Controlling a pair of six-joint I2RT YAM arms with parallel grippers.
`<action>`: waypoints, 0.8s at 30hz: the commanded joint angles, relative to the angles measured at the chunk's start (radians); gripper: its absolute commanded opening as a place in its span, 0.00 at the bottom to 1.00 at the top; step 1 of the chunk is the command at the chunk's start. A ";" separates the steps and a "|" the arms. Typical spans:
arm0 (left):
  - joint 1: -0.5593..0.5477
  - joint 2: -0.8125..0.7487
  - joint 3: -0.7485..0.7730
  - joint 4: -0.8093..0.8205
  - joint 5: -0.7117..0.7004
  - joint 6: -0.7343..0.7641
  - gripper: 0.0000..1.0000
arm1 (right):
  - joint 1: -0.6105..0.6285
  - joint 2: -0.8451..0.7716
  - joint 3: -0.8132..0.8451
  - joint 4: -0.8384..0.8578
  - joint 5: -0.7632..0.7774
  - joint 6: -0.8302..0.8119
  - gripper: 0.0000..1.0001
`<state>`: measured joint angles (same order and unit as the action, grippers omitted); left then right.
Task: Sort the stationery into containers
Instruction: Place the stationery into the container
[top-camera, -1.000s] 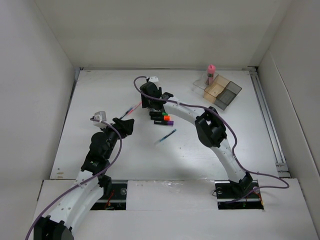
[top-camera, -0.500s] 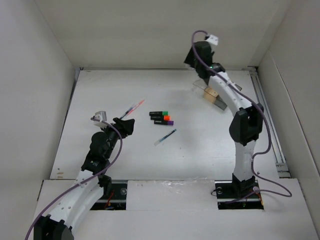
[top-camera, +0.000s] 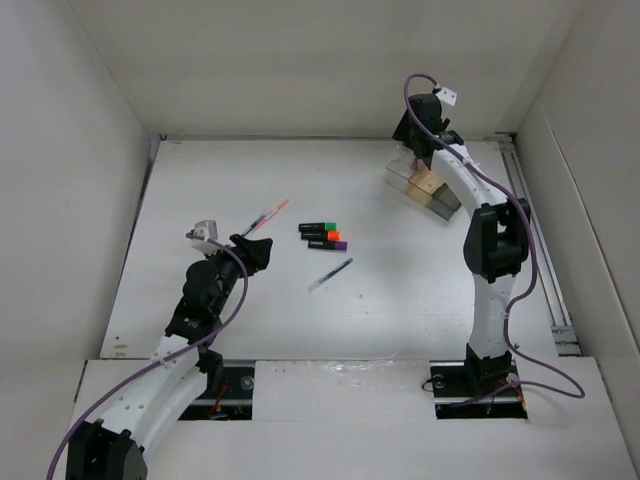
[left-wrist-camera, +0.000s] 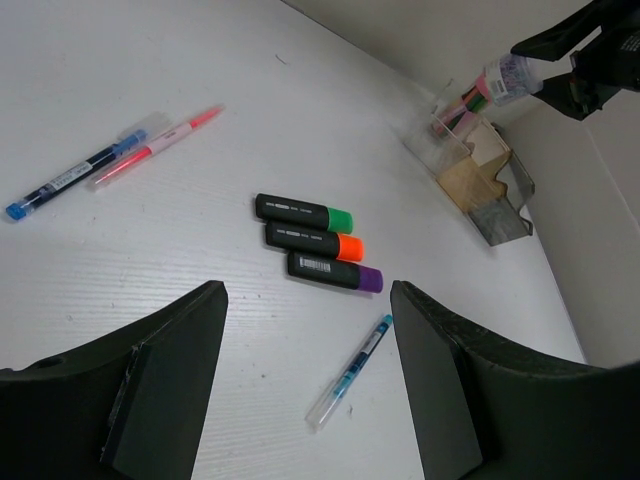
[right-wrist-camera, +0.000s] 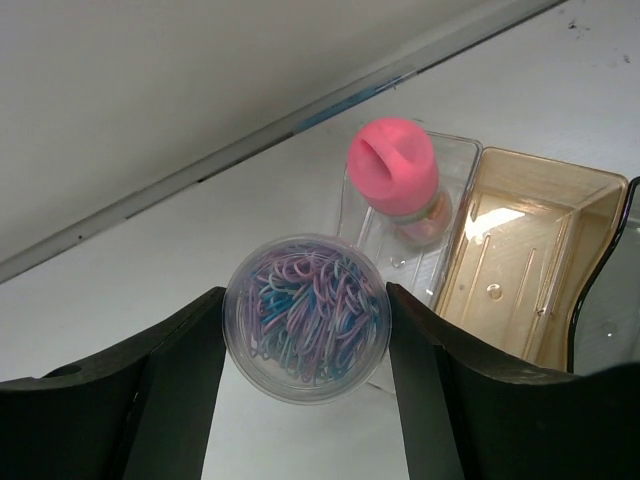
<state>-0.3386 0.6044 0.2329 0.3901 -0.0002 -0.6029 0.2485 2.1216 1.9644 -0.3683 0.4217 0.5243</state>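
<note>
My right gripper (right-wrist-camera: 306, 330) is shut on a small round clear jar (right-wrist-camera: 306, 317) full of coloured paper clips and holds it above the table just left of the translucent tray (top-camera: 437, 190). A pink-capped bottle (right-wrist-camera: 392, 165) stands in the tray's clear compartment (right-wrist-camera: 455, 160), beside the tan one (right-wrist-camera: 520, 260). Three black markers with green, orange and purple ends (left-wrist-camera: 313, 240) lie side by side mid-table. A thin blue-white pen (left-wrist-camera: 350, 372) lies near them. A pink-red pen (left-wrist-camera: 155, 147) and a blue pen (left-wrist-camera: 70, 178) lie further left. My left gripper (left-wrist-camera: 305, 310) is open and empty above the table.
White walls (top-camera: 90, 150) close in the table on three sides. A metal rail (top-camera: 530, 230) runs along the right edge. The right arm (top-camera: 490, 250) stretches up the right side to the back corner.
My right arm has swung from beside the markers to the back right corner, carrying the jar to the tray. The left arm has hardly moved.
</note>
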 joint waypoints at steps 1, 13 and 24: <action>-0.002 0.005 0.046 0.064 0.016 0.005 0.63 | 0.000 0.001 0.004 0.035 -0.012 0.002 0.51; -0.002 -0.008 0.046 0.053 0.016 0.005 0.63 | 0.000 0.063 -0.050 0.045 0.000 0.011 0.53; -0.002 -0.008 0.046 0.053 0.016 0.005 0.63 | -0.009 0.044 -0.061 0.025 0.035 0.020 0.86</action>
<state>-0.3386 0.6102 0.2329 0.4065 0.0002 -0.6029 0.2466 2.2162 1.9129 -0.3668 0.4225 0.5362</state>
